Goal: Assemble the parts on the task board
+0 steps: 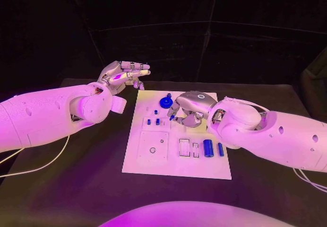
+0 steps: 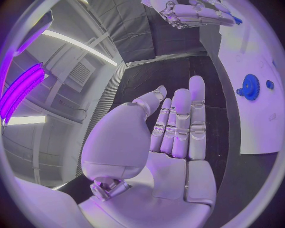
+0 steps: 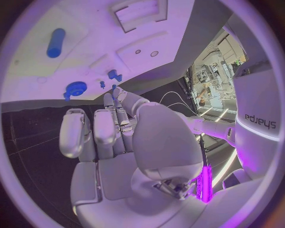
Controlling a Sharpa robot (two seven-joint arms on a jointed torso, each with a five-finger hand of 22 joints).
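The white task board [image 1: 178,163] lies in the middle of the table. A blue gear [image 1: 166,101] sits near its far edge, small blue pegs [image 1: 157,121] stand below it, and two blue cylinders [image 1: 208,148] lie at the near right. My right hand [image 1: 187,111] hovers over the board's far half beside the gear, thumb and a finger meeting on a small blue peg [image 3: 114,87]. My left hand [image 1: 123,74] is raised off the board's far left corner; in the left wrist view its fingers [image 2: 181,123] are stretched out with nothing in the palm.
Rectangular recesses [image 1: 153,142] and slots [image 1: 185,147] mark the board's near half. Black table [image 1: 272,189] surrounds the board. A white cable [image 1: 41,165] trails under my left arm. The gear [image 2: 251,86] and my right hand [image 2: 190,12] also appear in the left wrist view.
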